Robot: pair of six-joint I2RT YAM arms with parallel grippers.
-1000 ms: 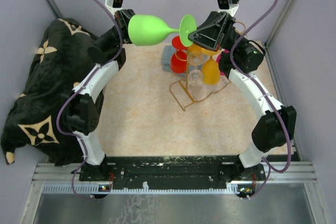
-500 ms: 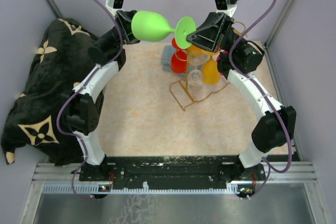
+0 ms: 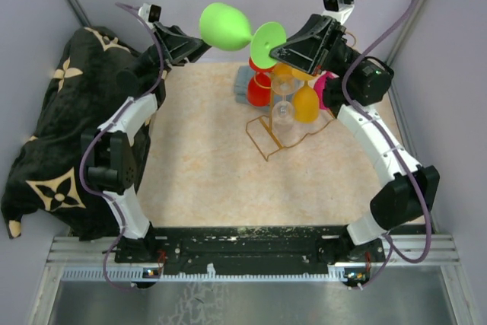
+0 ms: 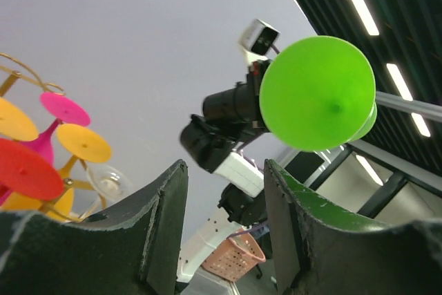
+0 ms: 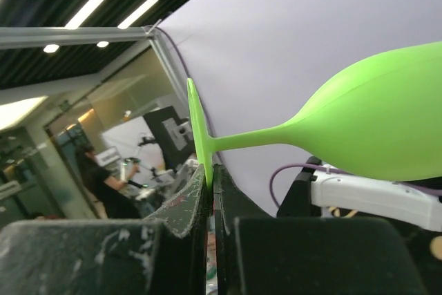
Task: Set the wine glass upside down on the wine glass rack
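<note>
Lying sideways in mid-air, the green wine glass (image 3: 226, 26) is clamped by its foot in the right end effector (image 3: 274, 49) — above the wine glass rack (image 3: 275, 133), seemingly clear of it. The left end effector (image 3: 198, 46) is seen parted, off the bowl.

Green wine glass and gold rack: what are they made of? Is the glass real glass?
The green wine glass is probably not real glass. It looks like plastic, maybe silicone: the colour is solid and you cannot see through it, with a soft, dull sheen. The gold rack looks like thin metal wire bent into curves, with a gold-coloured finish.
</note>
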